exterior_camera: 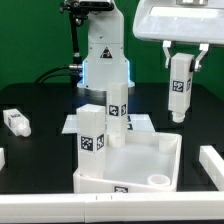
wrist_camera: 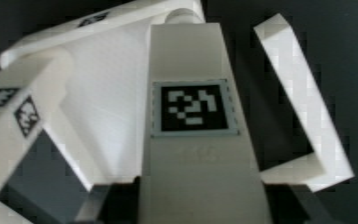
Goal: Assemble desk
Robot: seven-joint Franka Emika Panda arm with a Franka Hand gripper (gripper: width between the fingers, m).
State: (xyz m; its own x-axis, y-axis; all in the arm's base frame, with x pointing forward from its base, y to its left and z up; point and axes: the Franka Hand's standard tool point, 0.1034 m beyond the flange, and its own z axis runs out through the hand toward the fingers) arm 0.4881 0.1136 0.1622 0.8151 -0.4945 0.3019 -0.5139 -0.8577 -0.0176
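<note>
Beyond the desk top (exterior_camera: 140, 160), toward the exterior view's right and well above it, my pincer (exterior_camera: 181, 62) is clamped on the upper end of the held leg (exterior_camera: 179, 95). That leg hangs upright with its tag facing outward, clear of the desk top.

Desk top: lies rim upward on the black table (exterior_camera: 45, 140), forming a shallow tray.

Contents of the tray: two legs, both upright. The nearer leg (exterior_camera: 93, 130) stands at the corner on the exterior view's left, and the farther leg (exterior_camera: 115, 100) stands at the far corner just behind it. A round corner hole (exterior_camera: 155, 180) shows at the tray's near corner.

Outside the tray: a loose leg (exterior_camera: 15, 122) lies flat on the table, well apart from the desk top on the exterior view's left.

Wrist view: the held leg (wrist_camera: 197, 110) sits between my fingers (wrist_camera: 114, 200), with the desk top's rim (wrist_camera: 286, 70) beyond it.
</note>
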